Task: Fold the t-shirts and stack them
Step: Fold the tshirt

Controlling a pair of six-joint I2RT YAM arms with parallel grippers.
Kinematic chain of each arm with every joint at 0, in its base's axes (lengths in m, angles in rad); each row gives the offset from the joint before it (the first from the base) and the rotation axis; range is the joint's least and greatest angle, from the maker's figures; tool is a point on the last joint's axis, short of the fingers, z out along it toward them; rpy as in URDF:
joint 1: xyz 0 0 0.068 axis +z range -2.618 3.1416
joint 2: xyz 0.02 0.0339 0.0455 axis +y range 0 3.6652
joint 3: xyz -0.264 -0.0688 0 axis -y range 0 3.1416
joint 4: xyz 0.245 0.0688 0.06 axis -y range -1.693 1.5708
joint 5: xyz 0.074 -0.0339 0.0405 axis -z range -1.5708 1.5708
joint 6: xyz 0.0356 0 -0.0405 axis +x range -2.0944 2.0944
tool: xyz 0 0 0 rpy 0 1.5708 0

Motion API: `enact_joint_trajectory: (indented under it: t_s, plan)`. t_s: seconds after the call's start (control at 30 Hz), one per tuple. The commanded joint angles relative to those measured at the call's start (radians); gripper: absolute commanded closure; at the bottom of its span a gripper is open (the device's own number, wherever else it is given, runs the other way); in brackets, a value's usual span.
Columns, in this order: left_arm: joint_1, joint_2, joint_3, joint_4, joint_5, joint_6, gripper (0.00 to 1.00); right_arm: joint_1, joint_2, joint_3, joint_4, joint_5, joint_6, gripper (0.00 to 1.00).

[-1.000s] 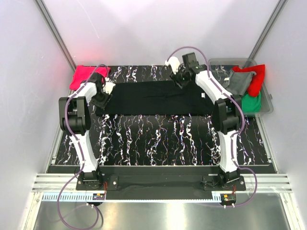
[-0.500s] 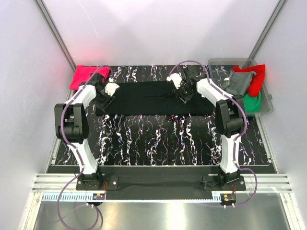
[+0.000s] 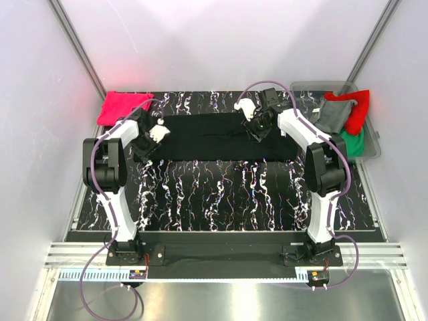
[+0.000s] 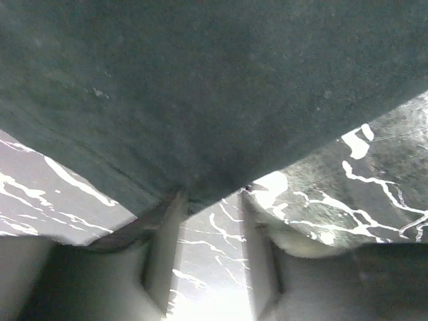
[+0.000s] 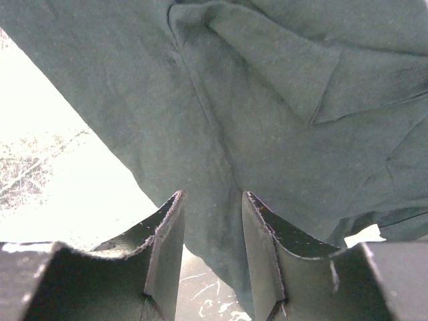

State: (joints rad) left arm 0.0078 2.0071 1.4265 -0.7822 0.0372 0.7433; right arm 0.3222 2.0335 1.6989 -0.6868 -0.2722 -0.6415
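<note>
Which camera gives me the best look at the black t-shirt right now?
Top external: the black t-shirt lies there whole, a long band across the table. Each wrist view shows only a close patch of its cloth.

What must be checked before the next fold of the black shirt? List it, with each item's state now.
1. Black t-shirt spread out on the table: ok.
2. Left gripper at the shirt's left end, jaws apart: ok.
3. Right gripper over the shirt's right part, jaws apart: ok.
4. Cloth actually between either gripper's jaws: cannot tell.
5. Pink-red t-shirt lying apart from the black one: ok.
</note>
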Motion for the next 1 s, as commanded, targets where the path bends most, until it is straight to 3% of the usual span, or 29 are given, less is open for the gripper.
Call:
enact_joint_trajectory:
  t_s: [0.0, 0.03, 0.07, 0.27, 0.5, 0.97]
  plan:
    - [0.003, 0.038, -0.003, 0.001, -0.034, 0.036, 0.69, -0.003, -0.067, -0.018, 0.001, 0.013, 0.011, 0.54]
    - [0.001, 0.038, -0.017, -0.005, -0.033, 0.034, 0.91, -0.002, -0.068, -0.019, 0.003, 0.033, 0.014, 0.54]
    - [0.0, 0.029, -0.029, -0.006, -0.02, 0.039, 1.0, -0.003, -0.067, -0.019, 0.009, 0.044, 0.02, 0.54]
    - [-0.024, -0.105, -0.211, -0.011, 0.01, 0.041, 1.0, -0.014, -0.045, -0.039, 0.039, 0.085, 0.019, 0.54]
    - [-0.066, -0.27, -0.424, -0.011, 0.006, 0.013, 1.0, -0.029, 0.054, 0.051, 0.041, 0.056, 0.026, 0.54]
    - [-0.14, -0.254, -0.449, 0.001, 0.016, -0.082, 1.0, -0.034, 0.257, 0.309, 0.043, 0.004, 0.039, 0.48]
